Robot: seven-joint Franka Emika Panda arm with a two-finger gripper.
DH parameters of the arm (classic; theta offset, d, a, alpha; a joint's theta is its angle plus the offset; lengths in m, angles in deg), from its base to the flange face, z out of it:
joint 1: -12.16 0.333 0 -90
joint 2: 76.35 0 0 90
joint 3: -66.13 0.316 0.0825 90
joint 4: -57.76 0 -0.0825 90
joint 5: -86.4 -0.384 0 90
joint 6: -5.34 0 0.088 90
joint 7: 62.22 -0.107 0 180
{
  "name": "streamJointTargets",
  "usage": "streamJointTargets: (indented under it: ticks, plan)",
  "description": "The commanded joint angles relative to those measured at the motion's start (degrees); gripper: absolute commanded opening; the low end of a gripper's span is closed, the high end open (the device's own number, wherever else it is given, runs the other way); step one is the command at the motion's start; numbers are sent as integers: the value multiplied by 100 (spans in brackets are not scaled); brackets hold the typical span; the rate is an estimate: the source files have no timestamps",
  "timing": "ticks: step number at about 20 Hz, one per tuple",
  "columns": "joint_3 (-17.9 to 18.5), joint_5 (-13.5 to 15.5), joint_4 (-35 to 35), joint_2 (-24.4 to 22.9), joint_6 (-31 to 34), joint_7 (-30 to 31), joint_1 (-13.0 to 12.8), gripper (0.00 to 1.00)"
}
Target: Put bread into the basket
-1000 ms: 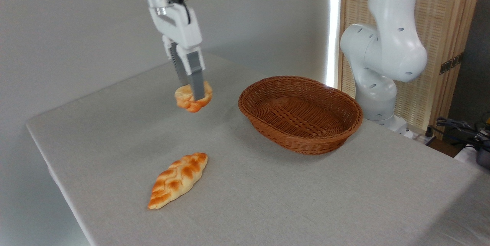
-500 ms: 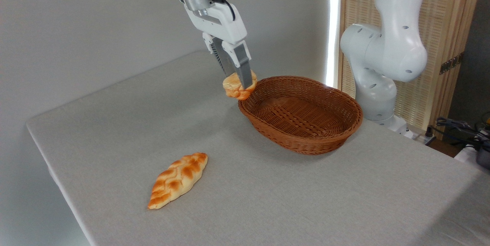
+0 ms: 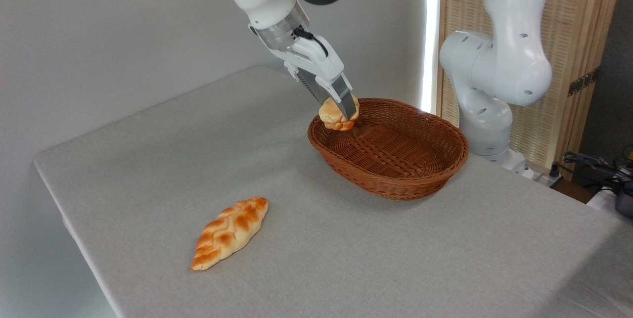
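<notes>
The white two-finger gripper (image 3: 341,113) clenched the small round golden bun (image 3: 334,115) over the oval brown wicker basket's (image 3: 395,182) upper-left rim; carry-over step; next, likely release.

A braided loaf (image 3: 230,233) lies on the grey table (image 3: 371,258), a slatted screen (image 3: 568,61) behind.

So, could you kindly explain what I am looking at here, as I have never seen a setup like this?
This is one picture from a fixed camera looking down across a grey table. The white jointed machine is a robot arm bolted at the far right edge; it bends overhead and ends in a two-finger tool. The tool is shut on a small round bun, held above the far-left rim of a brown wicker basket with nothing lying in it. A longer braided loaf lies on the table, apart from everything else.
</notes>
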Motion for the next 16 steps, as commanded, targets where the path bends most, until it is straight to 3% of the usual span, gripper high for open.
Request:
streamJointTargets:
  ticks: [1,8,12,16]
  plan:
    - [50,126,-2,155,8,-84,-14,100]
    - [41,108,51,208,-10,-102,-22,100]
    - [58,56,454,207,-255,-198,21,100]
    - [462,38,771,216,-913,-443,48,100]
